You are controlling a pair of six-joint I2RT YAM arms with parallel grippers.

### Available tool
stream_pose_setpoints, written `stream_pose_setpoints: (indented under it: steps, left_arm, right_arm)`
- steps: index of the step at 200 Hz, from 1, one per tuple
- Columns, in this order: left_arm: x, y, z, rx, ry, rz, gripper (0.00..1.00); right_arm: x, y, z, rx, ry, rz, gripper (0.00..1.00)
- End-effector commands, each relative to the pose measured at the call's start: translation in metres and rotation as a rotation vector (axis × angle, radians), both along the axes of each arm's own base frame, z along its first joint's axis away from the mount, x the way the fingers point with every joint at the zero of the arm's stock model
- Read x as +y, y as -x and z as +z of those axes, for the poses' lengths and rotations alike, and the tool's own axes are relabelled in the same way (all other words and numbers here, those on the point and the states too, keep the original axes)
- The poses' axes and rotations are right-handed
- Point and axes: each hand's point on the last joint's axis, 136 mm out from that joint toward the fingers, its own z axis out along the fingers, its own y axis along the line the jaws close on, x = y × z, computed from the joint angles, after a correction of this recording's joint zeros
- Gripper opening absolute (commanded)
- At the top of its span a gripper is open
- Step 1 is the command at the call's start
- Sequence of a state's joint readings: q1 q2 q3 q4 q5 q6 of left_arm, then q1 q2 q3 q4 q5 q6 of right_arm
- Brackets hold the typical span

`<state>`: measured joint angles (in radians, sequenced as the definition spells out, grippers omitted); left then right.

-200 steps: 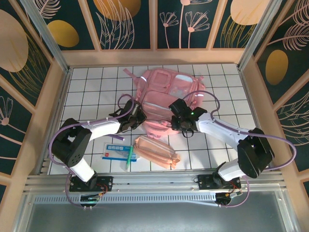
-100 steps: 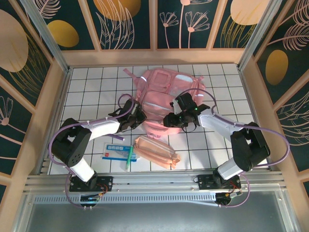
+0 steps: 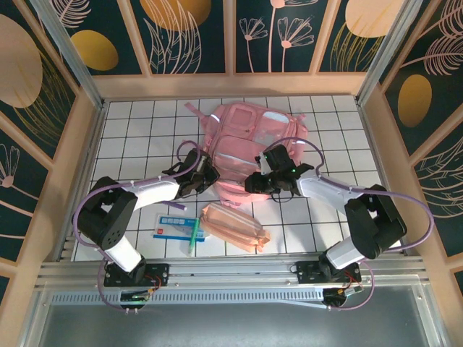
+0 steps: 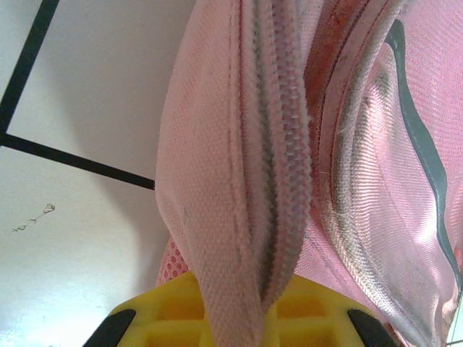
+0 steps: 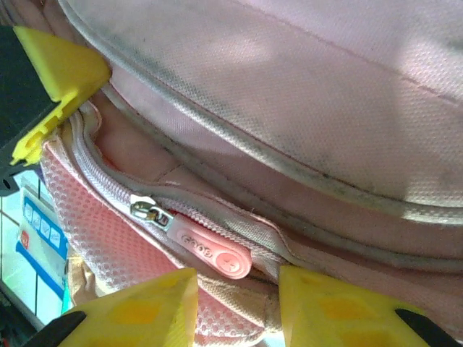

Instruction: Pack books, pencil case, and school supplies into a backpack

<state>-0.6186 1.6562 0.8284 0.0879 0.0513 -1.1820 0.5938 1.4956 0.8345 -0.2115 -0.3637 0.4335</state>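
The glossy pink backpack (image 3: 253, 141) lies flat in the middle of the tiled table. My left gripper (image 3: 205, 178) is shut on the backpack's zipper band (image 4: 239, 217) at its left lower edge, and the fabric runs down between the yellow jaws. At the backpack's lower edge my right gripper (image 3: 255, 182) is open. The pink zipper pull (image 5: 213, 251) lies just ahead of the gap between its yellow fingertips (image 5: 145, 307), unclamped. The peach pencil case (image 3: 233, 225) lies near the front, with the white-and-blue packet (image 3: 172, 226) and green pen (image 3: 193, 237) to its left. The books are out of view.
The table is boxed in by wooden side walls (image 3: 85, 144) and a metal rail (image 3: 231, 271) at the near edge. In the right wrist view, a yellow finger (image 5: 58, 72) of the left gripper shows at upper left and the packet (image 5: 40, 242) at lower left.
My right gripper has shifted a little to the left along the backpack's lower edge, and its arm has swung with it. The left gripper keeps its hold and has not moved.
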Motion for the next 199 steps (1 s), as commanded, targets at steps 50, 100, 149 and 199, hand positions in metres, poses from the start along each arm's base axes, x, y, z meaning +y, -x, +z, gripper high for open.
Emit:
stream_pose_setpoints:
  steps: [50, 100, 149, 199]
  left_arm:
    - [-0.019, -0.001, 0.012, -0.037, 0.077, -0.073, 0.00]
    - [-0.020, 0.000, 0.011, -0.032, 0.089, -0.071, 0.00]
    - [-0.021, -0.001, 0.011, -0.032, 0.091, -0.074, 0.00]
    - [-0.015, 0.002, 0.008, -0.035, 0.075, -0.063, 0.00]
  right_arm:
    - [0.035, -0.001, 0.023, -0.072, -0.220, 0.077, 0.34]
    - [0.034, 0.005, 0.014, -0.054, -0.207, 0.100, 0.35]
    - [0.029, 0.005, 0.005, -0.063, -0.169, 0.084, 0.32]
    - [0.028, 0.005, -0.012, -0.065, -0.072, 0.096, 0.25]
